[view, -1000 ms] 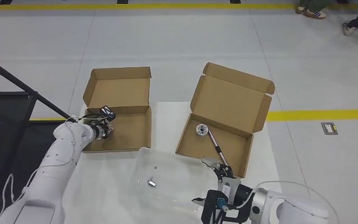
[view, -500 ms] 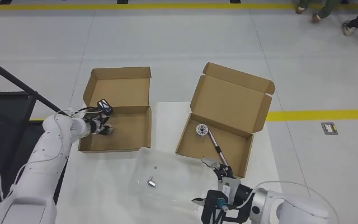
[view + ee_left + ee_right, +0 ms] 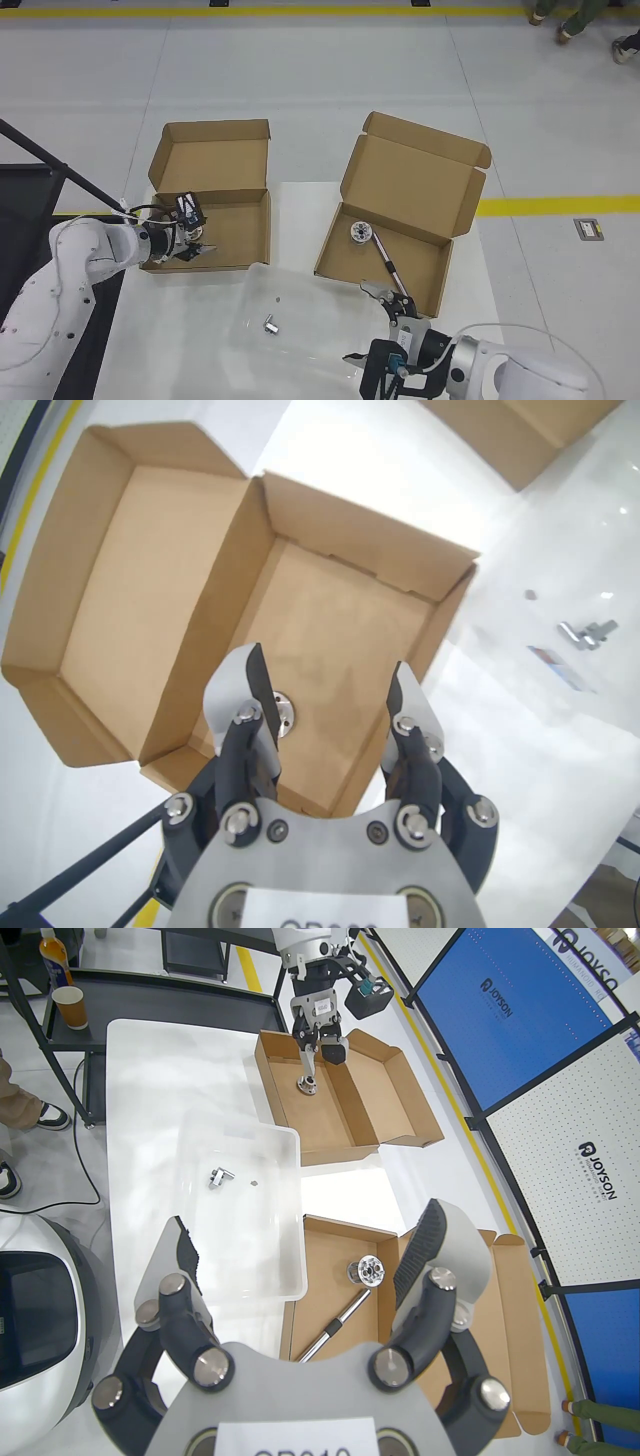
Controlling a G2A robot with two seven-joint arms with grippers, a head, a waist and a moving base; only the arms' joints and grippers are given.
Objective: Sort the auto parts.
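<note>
My left gripper (image 3: 197, 248) (image 3: 330, 695) hangs open over the near end of the left cardboard box (image 3: 235, 225) (image 3: 350, 525). A small round flanged metal part (image 3: 286, 710) (image 3: 306, 1087) rests on that box's floor, right beside one fingertip and partly hidden by it. The right cardboard box (image 3: 420, 265) holds a round metal hub (image 3: 360, 232) (image 3: 365, 1272) and a thin rod (image 3: 388, 262) (image 3: 335, 1323). A small metal bracket (image 3: 271, 325) (image 3: 220, 1176) lies in the clear bin (image 3: 300, 295). At the table's near edge my right gripper (image 3: 372, 372) (image 3: 305, 1253) stands open, holding nothing.
A tiny nut (image 3: 254, 1183) lies in the bin near the bracket. Both boxes have their lids folded open toward the far side. A black rack with a paper cup (image 3: 70, 1005) and a bottle stands off the table's left end. White tabletop shows between the boxes.
The left arm's elbow has swung outward to the left, and its gripper has shifted toward the near wall of the left box. The right arm has kept still.
</note>
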